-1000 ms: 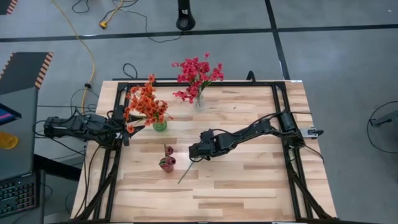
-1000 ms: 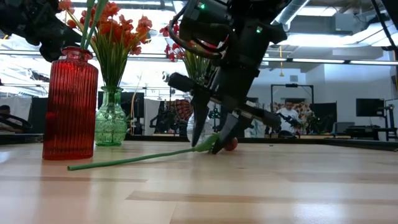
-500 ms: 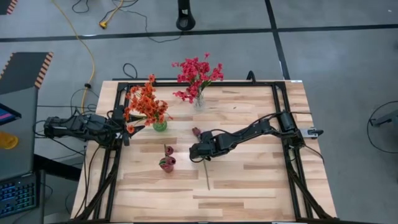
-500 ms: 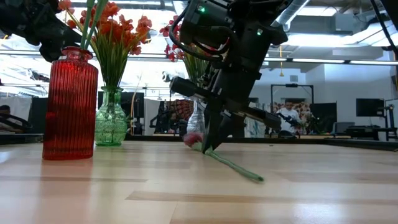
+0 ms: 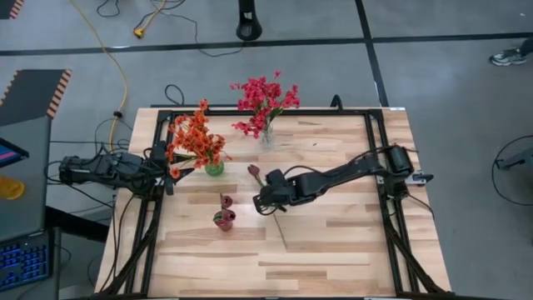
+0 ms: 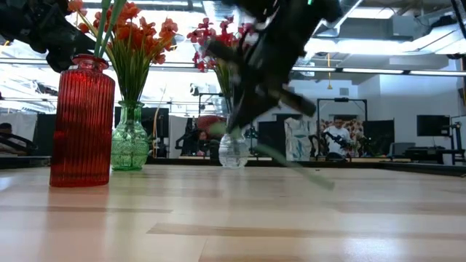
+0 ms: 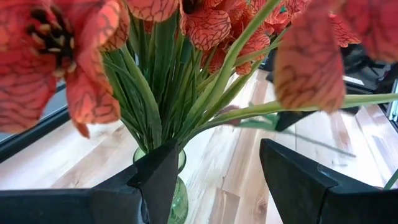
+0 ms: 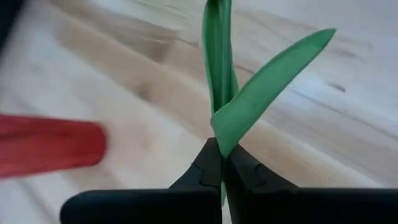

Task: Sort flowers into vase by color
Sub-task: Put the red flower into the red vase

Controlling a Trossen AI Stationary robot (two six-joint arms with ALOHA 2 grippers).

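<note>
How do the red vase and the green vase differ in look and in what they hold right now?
The red vase is tall, ribbed and straight-sided; the green vase is shorter and bulbous with a narrow neck. The green vase holds a full bunch of orange blossoms; the red vase holds a few dusky red tulips. Both stand upright on the table.

Three vases: red (image 6: 81,121), green (image 6: 130,140), clear (image 6: 233,150). Two blossom bunches, orange (image 5: 196,137) and pink-red (image 5: 265,98). Two arms, one tulip (image 5: 255,172) lifted.
</note>
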